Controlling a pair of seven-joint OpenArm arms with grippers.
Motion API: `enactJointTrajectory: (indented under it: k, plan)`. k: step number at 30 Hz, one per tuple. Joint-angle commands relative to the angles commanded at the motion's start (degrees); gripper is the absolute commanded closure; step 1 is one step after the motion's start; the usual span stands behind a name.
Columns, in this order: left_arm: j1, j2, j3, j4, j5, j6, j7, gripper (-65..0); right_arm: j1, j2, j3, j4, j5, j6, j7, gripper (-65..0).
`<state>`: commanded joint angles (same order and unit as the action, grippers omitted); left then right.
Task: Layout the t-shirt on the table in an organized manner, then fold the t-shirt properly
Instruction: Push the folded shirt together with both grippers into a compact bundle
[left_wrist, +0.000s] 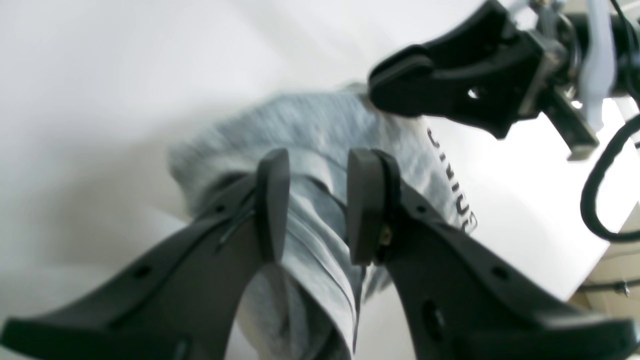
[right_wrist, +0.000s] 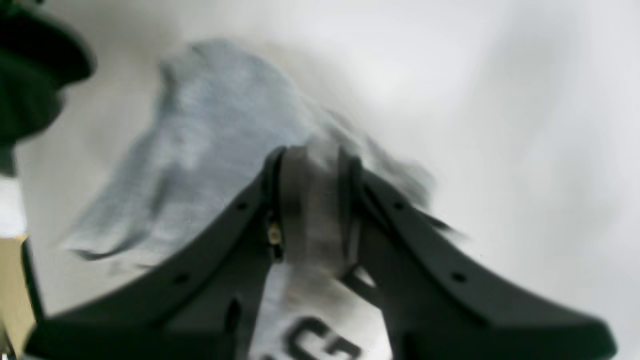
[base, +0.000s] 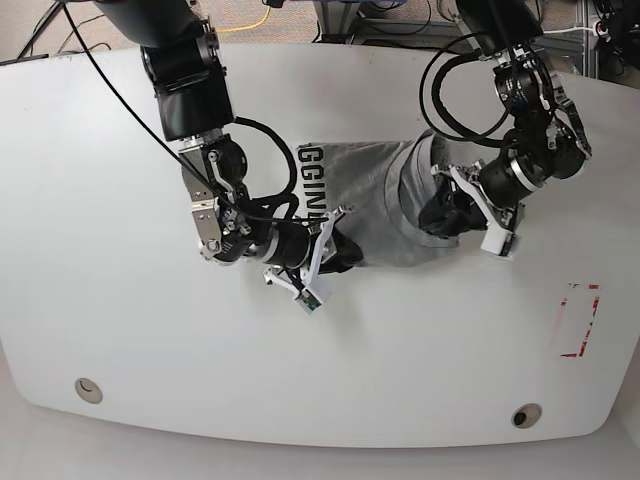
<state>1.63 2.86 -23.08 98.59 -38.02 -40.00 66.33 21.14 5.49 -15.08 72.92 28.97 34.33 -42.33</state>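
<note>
The grey t-shirt lies bunched in the middle of the white table, with dark lettering at its left edge. My right gripper is at the shirt's near-left edge. In the right wrist view it is shut on a bunch of the grey cloth. My left gripper is at the shirt's right side. In the left wrist view a fold of the shirt runs between its fingers. The right gripper also shows there, at the shirt's far edge.
A red-taped rectangle marks the table at the right. Two round grommet holes sit near the front edge, one at the left and one at the right. Black cables loop beside the left arm.
</note>
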Motion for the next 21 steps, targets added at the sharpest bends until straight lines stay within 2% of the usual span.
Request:
enactJointTrajectory:
  k: [4,6,9,10,14,17,21]
  plan:
    - [0.0,-0.88,0.18,-8.62,6.15,0.0,-0.18,-18.2,-1.14,1.23,-1.14,-3.52,0.09,0.18,4.66,-9.5]
    - [-0.44,-2.99,0.44,-13.45,8.26,0.0,-1.32,-18.2,-2.11,2.29,-1.14,-4.75,-0.35,1.49,7.03,-9.5]
    - [-2.29,-5.45,1.32,-20.13,8.97,0.0,-5.19,-18.2,-2.46,2.55,-1.32,-7.03,-1.85,4.04,8.09,-9.5]
    - [-3.16,-7.47,2.02,-23.56,8.97,0.0,-6.77,-18.2,-2.64,2.64,-1.14,-7.91,-2.55,5.1,8.26,-9.5]
    - [-5.27,-10.46,4.13,-29.98,8.7,0.0,-10.29,-18.2,-4.22,2.81,0.26,-7.38,-3.6,5.67,8.35,-9.5]
    - [-7.21,-11.43,4.22,-30.42,8.62,0.0,-10.64,-18.2,-5.36,3.43,1.23,-2.55,-3.25,5.67,7.21,-9.5]
    - [-9.85,-11.78,3.96,-28.13,8.53,0.0,-9.32,-18.1,-5.54,3.16,2.55,6.33,-3.16,5.67,-0.26,-9.4]
